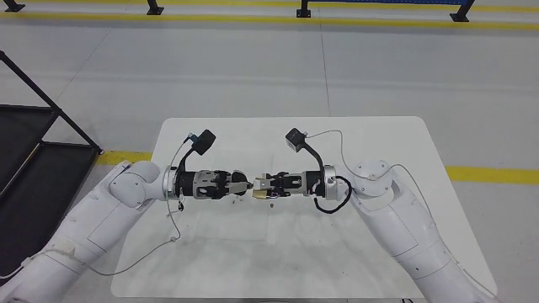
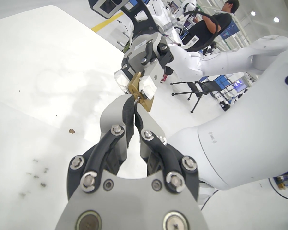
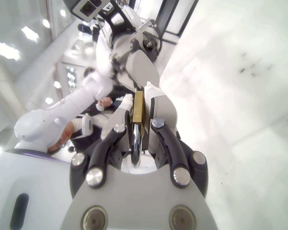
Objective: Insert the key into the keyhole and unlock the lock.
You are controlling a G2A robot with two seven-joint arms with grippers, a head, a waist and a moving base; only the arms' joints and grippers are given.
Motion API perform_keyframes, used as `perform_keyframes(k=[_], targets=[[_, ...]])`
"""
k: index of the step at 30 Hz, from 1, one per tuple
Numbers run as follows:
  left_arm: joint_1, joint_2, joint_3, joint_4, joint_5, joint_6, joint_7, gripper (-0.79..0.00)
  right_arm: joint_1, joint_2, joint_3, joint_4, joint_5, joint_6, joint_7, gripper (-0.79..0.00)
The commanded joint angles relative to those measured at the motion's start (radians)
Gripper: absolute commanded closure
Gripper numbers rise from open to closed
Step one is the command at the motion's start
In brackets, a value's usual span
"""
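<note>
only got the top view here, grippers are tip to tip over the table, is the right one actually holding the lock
observer: yes, the right gripper is shut on the brass lock, gripping it by its body.
operator: which way is the shackle
observer: the shackle points back toward the right wrist, so the end with the keyhole faces the left gripper.
operator: key in yet
observer: the left gripper is shut on the key. Its silver tip sits at the keyhole, but I cannot tell how deep it is.
</note>
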Motion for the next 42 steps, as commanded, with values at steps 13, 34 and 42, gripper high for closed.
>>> perform_keyframes(k=[13,34,42], targets=[[0.044,-0.003,-0.047,-0.040,0.144,-0.039,0.098,0.000,0.000,0.000,0.000,0.000,0.000,0.000,0.000,0.000],[0.124,-0.012,-0.122,-0.120,0.410,-0.047,0.275,0.000,0.000,0.000,0.000,0.000,0.000,0.000,0.000,0.000],[0.159,-0.017,-0.154,-0.152,0.512,-0.045,0.356,0.000,0.000,0.000,0.000,0.000,0.000,0.000,0.000,0.000]])
